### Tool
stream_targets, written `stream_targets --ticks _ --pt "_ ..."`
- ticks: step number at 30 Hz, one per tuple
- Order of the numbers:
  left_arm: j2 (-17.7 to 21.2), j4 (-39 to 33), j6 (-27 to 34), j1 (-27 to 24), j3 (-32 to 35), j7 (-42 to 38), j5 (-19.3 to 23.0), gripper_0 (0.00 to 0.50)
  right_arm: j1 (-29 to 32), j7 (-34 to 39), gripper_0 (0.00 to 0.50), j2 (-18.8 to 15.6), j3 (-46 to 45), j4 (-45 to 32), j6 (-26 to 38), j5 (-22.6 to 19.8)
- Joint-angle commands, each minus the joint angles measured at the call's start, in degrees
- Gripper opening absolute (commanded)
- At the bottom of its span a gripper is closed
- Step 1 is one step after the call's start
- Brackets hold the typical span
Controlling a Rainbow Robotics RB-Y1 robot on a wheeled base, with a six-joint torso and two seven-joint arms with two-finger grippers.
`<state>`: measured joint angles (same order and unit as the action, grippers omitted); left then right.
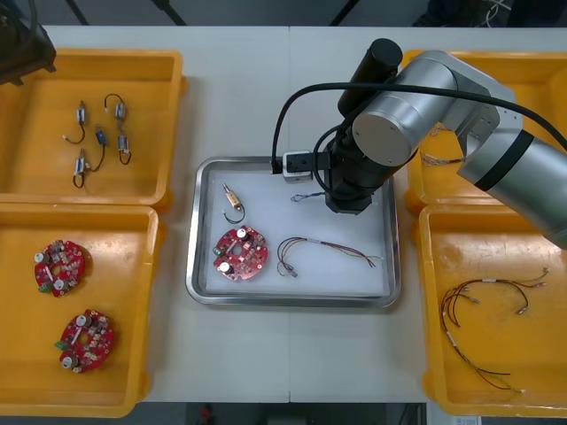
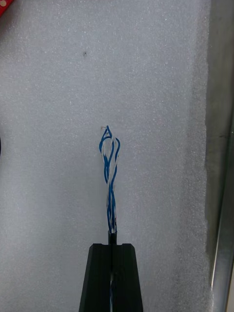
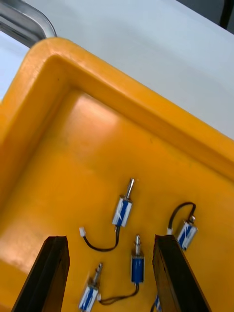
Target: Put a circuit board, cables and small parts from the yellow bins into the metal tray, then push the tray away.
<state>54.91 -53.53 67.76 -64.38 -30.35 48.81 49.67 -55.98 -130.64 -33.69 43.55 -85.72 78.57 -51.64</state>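
My right gripper is shut on one end of a twisted blue and white cable, which hangs just over the white inside of the metal tray. From the front, the right arm reaches over the tray's far right part, and the cable's free end shows beside its wrist. In the tray lie a round red circuit board, a small metal part and a thin multi-coloured cable. My left gripper stands open above several small metal parts in the far left yellow bin.
The near left bin holds two more circuit boards. More cables lie in the near right bin, and a thin cable in the far right one. White table lies beyond the tray.
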Motion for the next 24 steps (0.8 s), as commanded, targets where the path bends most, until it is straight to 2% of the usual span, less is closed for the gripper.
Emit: stream_targets --ticks 1,2,4,7,11,19,24 --pt "-1.6 3.3 -5.6 -2.9 -2.3 2.2 -1.6 0.5 -2.6 -2.3 0.201 0.2 0.5 -0.4 -0.6 0.3" --pt "-1.9 4.0 -6.8 -2.9 -3.0 2.2 -1.6 0.5 -2.6 -2.5 0.278 0.1 0.5 -0.4 -0.7 0.1" --pt "-2.7 4.8 -8.6 -2.9 -4.0 2.2 -1.6 0.5 -2.6 -2.4 0.377 -0.2 0.5 -0.4 -0.7 -0.1" --pt "-3.5 4.9 -9.6 -2.9 -5.4 1.8 -1.7 0.5 -2.6 -2.4 0.484 -0.8 0.0 -0.4 -0.6 -0.8" --pt "-4.4 5.0 -9.6 -2.8 -6.6 2.0 -1.9 0.5 -2.6 -2.3 0.495 -1.1 -3.1 -0.9 1.7 -2.5" --pt "-5.4 5.1 -12.0 -2.1 -12.3 1.8 -2.6 0.5 -2.6 -1.4 0.5 -1.1 -13.2 -2.9 11.3 -3.2" --pt "-6.0 7.8 -14.6 -2.1 -14.6 2.1 -1.2 0.5 -2.6 1.4 0.5 -1.4 -18.9 -2.9 16.6 -3.6"
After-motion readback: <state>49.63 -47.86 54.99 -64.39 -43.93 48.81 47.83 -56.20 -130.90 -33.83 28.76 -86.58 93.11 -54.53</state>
